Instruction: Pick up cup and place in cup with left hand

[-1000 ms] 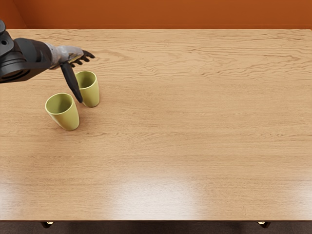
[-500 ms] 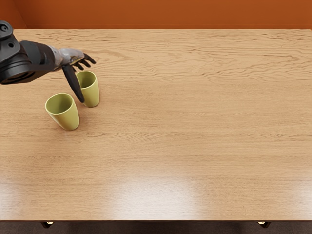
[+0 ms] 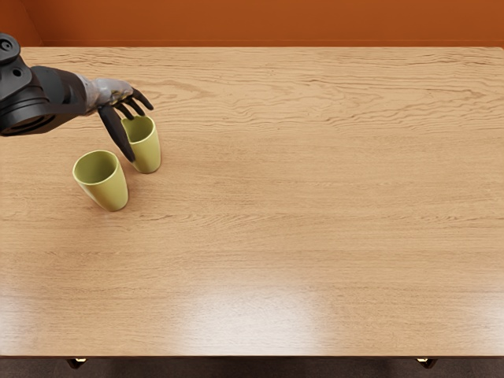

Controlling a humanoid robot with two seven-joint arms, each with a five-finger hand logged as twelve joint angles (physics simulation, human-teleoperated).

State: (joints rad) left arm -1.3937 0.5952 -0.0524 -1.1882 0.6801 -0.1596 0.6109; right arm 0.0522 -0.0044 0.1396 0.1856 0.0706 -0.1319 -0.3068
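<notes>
Wooden tabletop [image 3: 315, 205], farther cup [image 3: 148, 151] partly behind the left hand's [image 3: 113, 92] spread fingers [image 3: 142, 98].

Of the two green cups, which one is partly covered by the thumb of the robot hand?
The cup farther from the table's front edge: the robot hand's thumb crosses it, while the nearer cup shows uncovered.

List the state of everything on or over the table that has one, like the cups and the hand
far cup: upright on the table, partly hidden by the hand, not nested
near cup: standing on the table, mouth up, inside visible and empty
left hand: at the far cup, fingers spread, not closed around it
</notes>
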